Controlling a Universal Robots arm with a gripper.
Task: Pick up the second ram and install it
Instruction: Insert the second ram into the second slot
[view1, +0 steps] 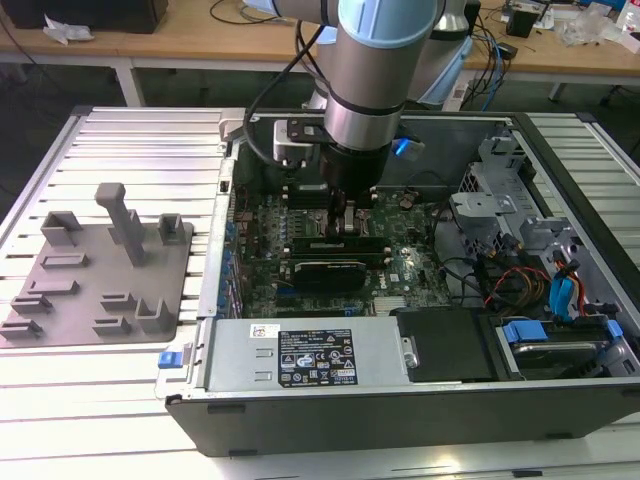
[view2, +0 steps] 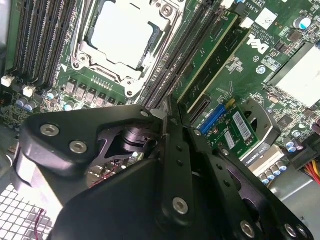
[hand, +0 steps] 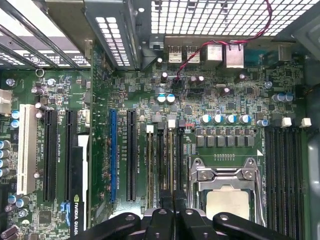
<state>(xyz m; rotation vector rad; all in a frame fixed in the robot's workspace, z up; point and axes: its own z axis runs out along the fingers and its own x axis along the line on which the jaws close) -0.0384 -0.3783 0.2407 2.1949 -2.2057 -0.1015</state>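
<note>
In the exterior view, an open computer case lies on a ribbed metal worktop, with a gray plastic fixture plate close beside it toward the exterior view's left. The robot arm reaches straight down into the case, and its hand is low over the motherboard, at the memory slots just beside the processor socket. In the second wrist view, the black fingers of the hand are drawn together, with hardly a gap between their tips; whether they are pinching anything cannot be told. Just beyond them, the second ram, a long green stick, sits in a slot beside the processor socket. In the first wrist view, the fingertips point down at the group of slots beside the socket, with green sticks seated there.
</note>
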